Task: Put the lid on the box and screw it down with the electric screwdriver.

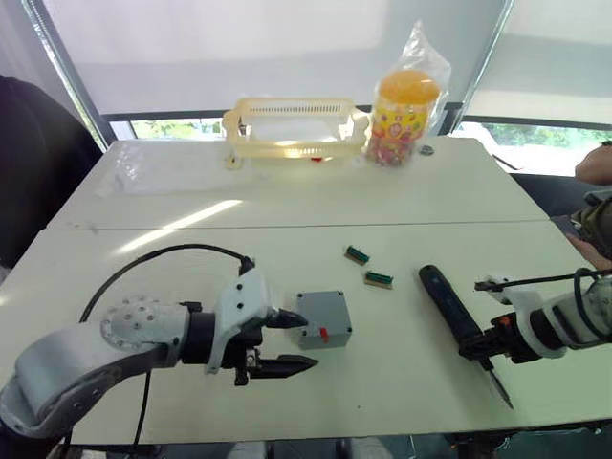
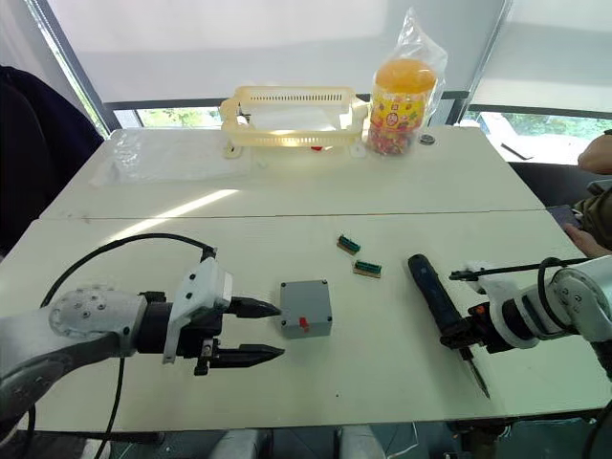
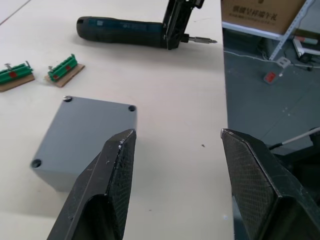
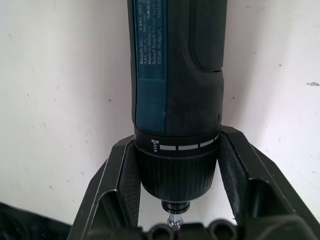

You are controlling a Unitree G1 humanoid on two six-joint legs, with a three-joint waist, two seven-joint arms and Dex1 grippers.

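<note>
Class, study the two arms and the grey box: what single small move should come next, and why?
Probably the left pincer should ease forward and shut on the box. Its fingers stand open just short of the box, whose lid already sits on top, while the right pincer grips the screwdriver lying on the table. Steadying the box seems sensible before driving screws.

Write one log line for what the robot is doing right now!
left gripper: open beside box | right gripper: shut on electric screwdriver | lid: on box
</note>
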